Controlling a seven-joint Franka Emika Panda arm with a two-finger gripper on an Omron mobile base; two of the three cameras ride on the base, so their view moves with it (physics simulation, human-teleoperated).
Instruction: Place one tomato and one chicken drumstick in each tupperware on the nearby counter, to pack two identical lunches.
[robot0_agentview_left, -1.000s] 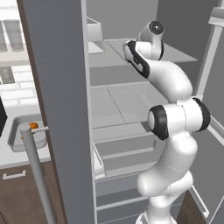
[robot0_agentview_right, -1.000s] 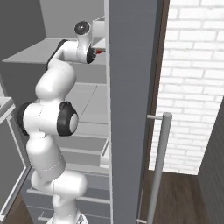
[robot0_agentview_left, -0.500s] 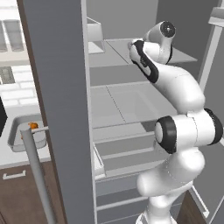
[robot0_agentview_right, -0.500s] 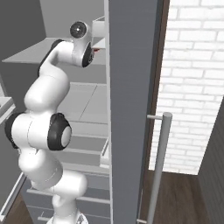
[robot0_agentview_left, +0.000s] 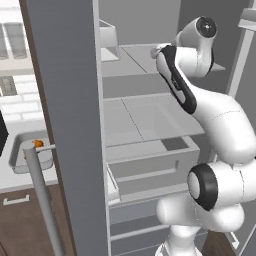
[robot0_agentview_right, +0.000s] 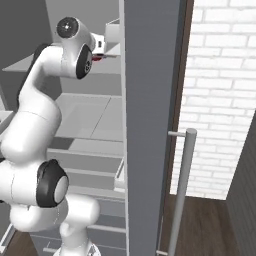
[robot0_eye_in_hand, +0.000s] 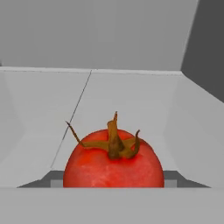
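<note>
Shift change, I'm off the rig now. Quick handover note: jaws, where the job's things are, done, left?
Gripper: reaching into the open fridge at upper-shelf height. The jaws are shut on the tomato.
Tomato: red, stem up, right in front of the hand camera, held in the jaws above a pale fridge shelf.
Counter: off to the left of the fridge, past the door; a grey container with an orange-brown drumstick in it sits there.
Done: one drumstick in the container on the counter.
Left: tomato into each tupperware; drumstick into the other one.

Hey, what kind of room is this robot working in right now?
Most likely a home kitchen. The arm reaches into an open fridge with pale shelves and drawers, a red tomato is held in the gripper, and a grey container stands on the counter beside it.
</note>
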